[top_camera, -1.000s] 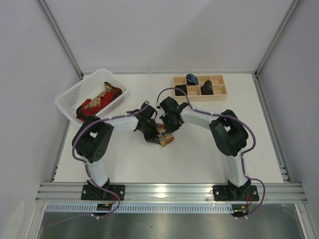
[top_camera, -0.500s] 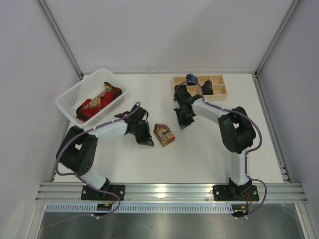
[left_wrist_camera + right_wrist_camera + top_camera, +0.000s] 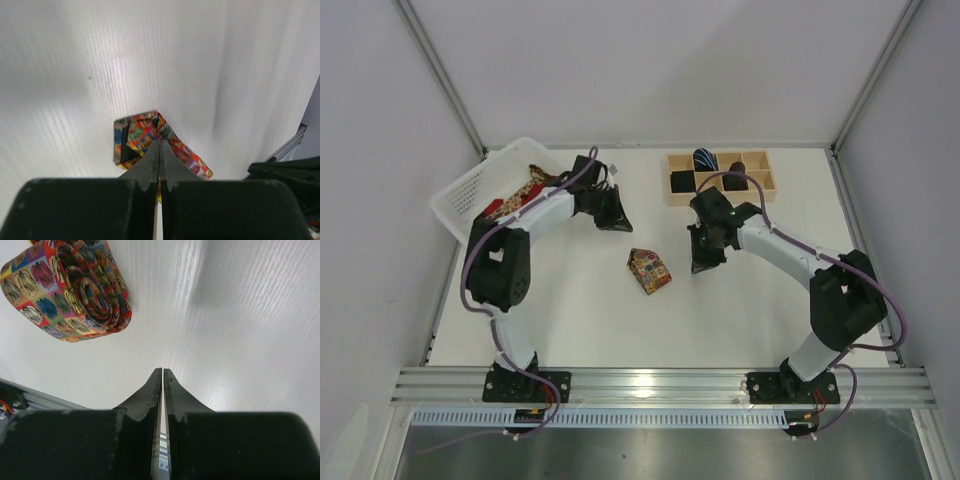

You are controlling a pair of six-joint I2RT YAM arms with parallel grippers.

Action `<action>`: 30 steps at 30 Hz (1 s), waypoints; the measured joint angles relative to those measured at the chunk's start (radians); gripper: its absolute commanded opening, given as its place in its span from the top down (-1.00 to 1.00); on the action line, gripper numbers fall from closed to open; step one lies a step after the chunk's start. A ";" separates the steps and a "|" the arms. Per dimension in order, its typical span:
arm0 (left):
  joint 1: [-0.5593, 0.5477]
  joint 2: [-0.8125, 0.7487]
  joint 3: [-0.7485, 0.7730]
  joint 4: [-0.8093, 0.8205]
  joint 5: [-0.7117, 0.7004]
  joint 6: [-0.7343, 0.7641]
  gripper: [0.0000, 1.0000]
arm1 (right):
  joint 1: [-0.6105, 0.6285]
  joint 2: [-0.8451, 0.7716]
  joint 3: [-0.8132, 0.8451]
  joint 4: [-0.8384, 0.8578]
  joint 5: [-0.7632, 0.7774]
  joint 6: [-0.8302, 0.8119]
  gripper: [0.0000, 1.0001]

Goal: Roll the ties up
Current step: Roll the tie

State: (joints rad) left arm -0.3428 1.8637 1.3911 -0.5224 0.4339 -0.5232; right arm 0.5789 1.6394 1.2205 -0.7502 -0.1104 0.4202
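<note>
The multicoloured floral tie (image 3: pixel 649 270) lies rolled up on the white table, with nothing holding it. It also shows in the left wrist view (image 3: pixel 145 135), beyond the fingertips, and in the right wrist view (image 3: pixel 70 287) at the upper left. My left gripper (image 3: pixel 620 222) is shut and empty, behind and left of the roll, near the basket; in its own view (image 3: pixel 160 144) the jaws are pressed together. My right gripper (image 3: pixel 701 263) is shut and empty, to the right of the roll; its own view (image 3: pixel 163 371) shows bare table under the closed jaws.
A white basket (image 3: pixel 460 195) at the back left holds a red tie (image 3: pixel 505 218) and a gold paisley tie (image 3: pixel 525 190). A wooden compartment tray (image 3: pixel 765 185) at the back right holds rolled dark and blue-striped ties (image 3: pixel 705 158). Grey walls and metal rails enclose the table.
Both grippers have left the rolled tie. The left arm swung back toward the basket. The right arm drew back toward the tray, then rose to the roll's right.
</note>
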 measured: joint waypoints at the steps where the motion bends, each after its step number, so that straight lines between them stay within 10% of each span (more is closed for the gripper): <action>1: 0.001 0.043 0.027 0.008 0.022 0.010 0.99 | 0.000 -0.010 -0.008 0.001 -0.010 0.012 0.83; 17: -0.023 0.217 -0.021 0.043 0.098 0.032 0.99 | 0.000 -0.045 -0.080 0.056 -0.126 0.123 0.78; 30: -0.024 -0.136 -0.480 0.145 -0.026 -0.105 0.88 | -0.003 -0.044 -0.111 0.102 -0.185 0.130 0.56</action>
State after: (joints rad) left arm -0.3664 1.7279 0.9112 -0.3775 0.4084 -0.6285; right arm 0.5762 1.5951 1.1091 -0.6483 -0.2958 0.5507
